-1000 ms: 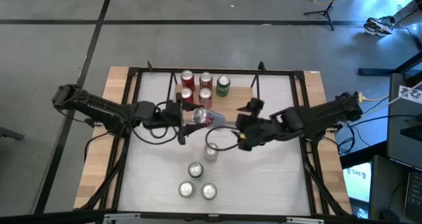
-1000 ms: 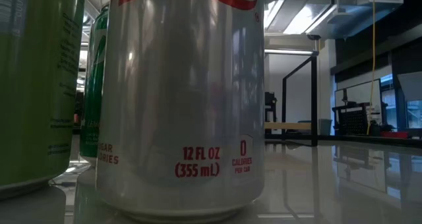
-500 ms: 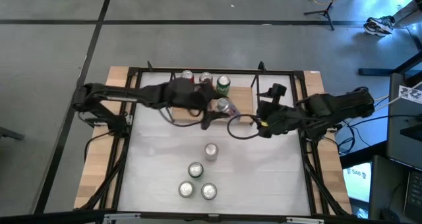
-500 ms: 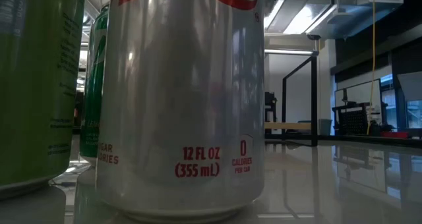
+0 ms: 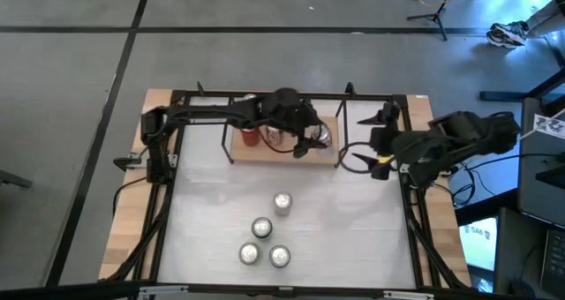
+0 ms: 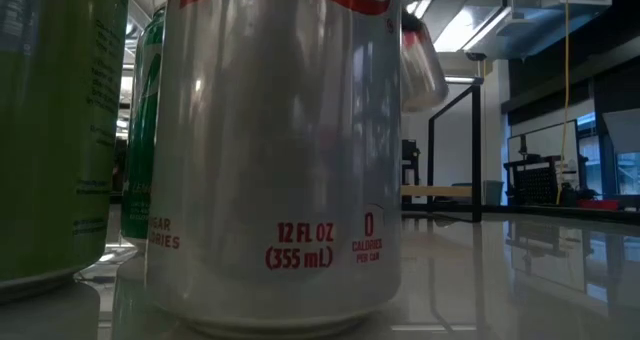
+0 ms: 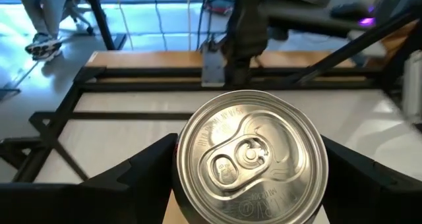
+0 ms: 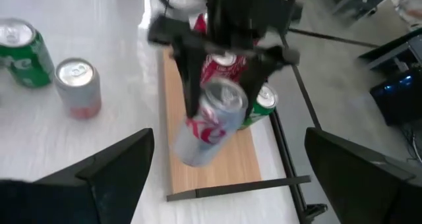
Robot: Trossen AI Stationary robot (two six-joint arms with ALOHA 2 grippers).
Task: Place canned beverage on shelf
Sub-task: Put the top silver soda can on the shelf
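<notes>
The left gripper (image 8: 224,59) is clamped around the silver can (image 8: 208,122), tilted above the shelf (image 5: 282,150) and its free right end. A rigid, slick can, probably full and weighty, best squeezed mid-body. Half a second ago it hung further left; it's still over the board. The right gripper (image 5: 386,116), beside the shelf, gapes empty.

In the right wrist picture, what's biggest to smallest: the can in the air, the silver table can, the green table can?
1. Held silver can, nearest the camera.
2-3. Silver table can and green table can look about alike.
</notes>
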